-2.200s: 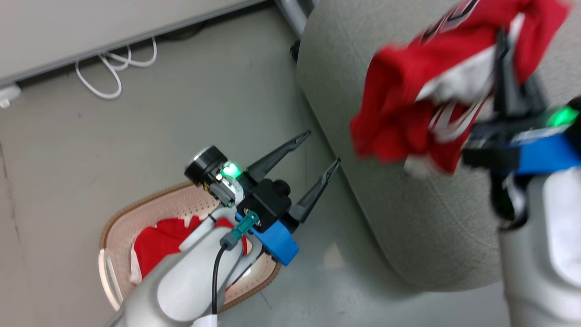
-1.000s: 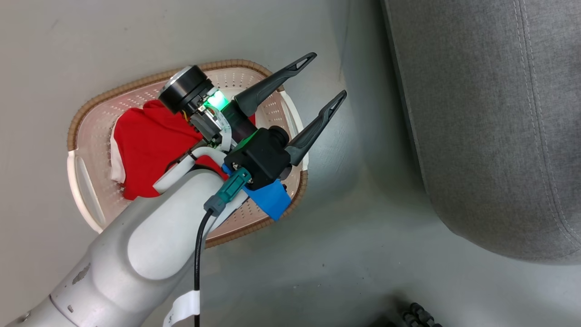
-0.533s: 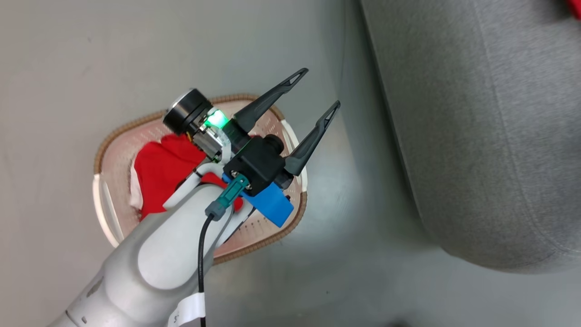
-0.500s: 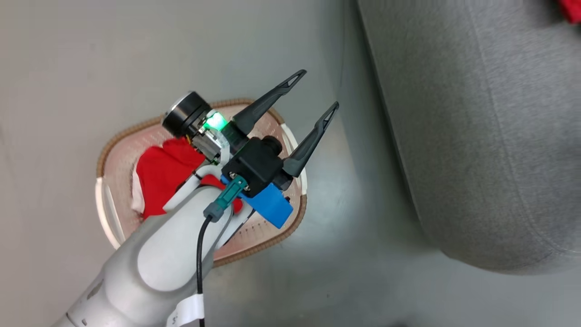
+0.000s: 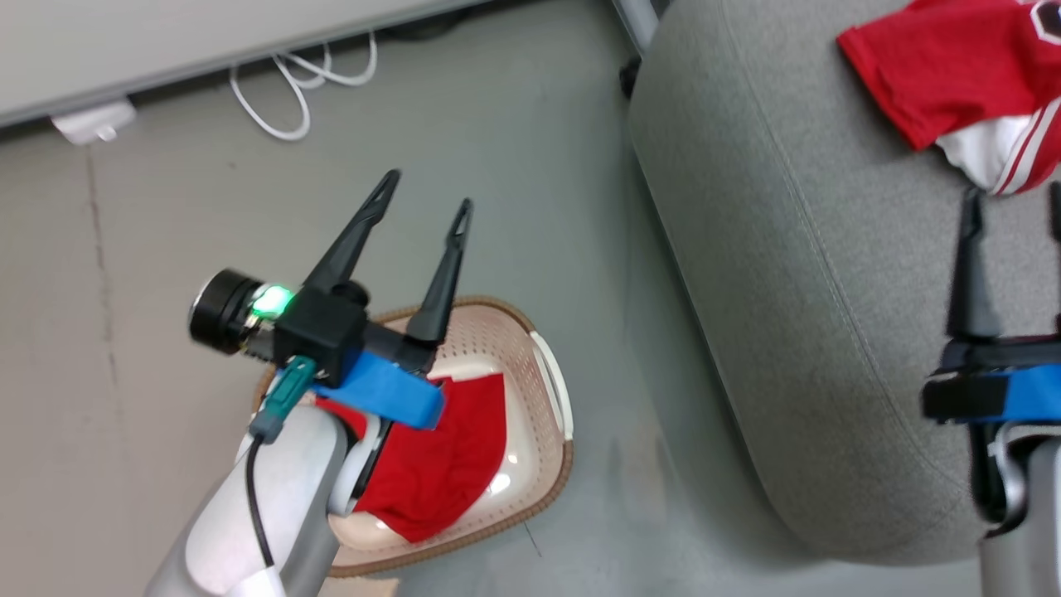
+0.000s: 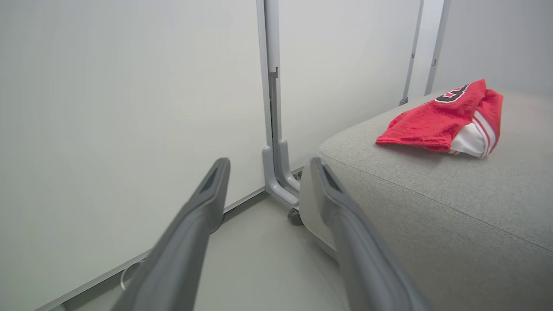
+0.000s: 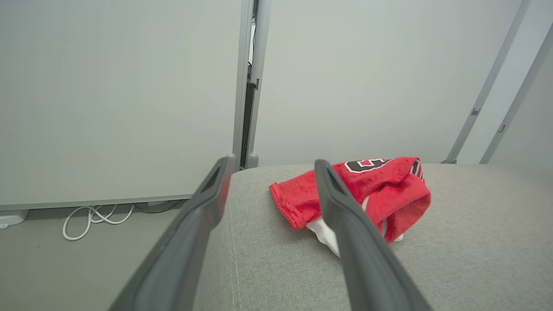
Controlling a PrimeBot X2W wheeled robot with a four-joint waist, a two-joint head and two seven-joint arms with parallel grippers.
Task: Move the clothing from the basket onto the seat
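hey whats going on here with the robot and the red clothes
A two-armed robot is moving laundry from a basket to a sofa seat. One red jersey lies on the seat, just beyond the right gripper, which is open and empty. Another red garment is still in the basket on the floor, with the open, empty left gripper hovering over it.

The left pincer (image 5: 428, 189) and its arm (image 5: 273, 497) hid much of the basket (image 5: 554, 390) beneath them and part of the red garment (image 5: 448, 464) inside. Ahead of the right pincer (image 5: 1013, 192), itself clipped at the edge, the jersey (image 5: 937, 66) was cut off, its lettering only partly showing.
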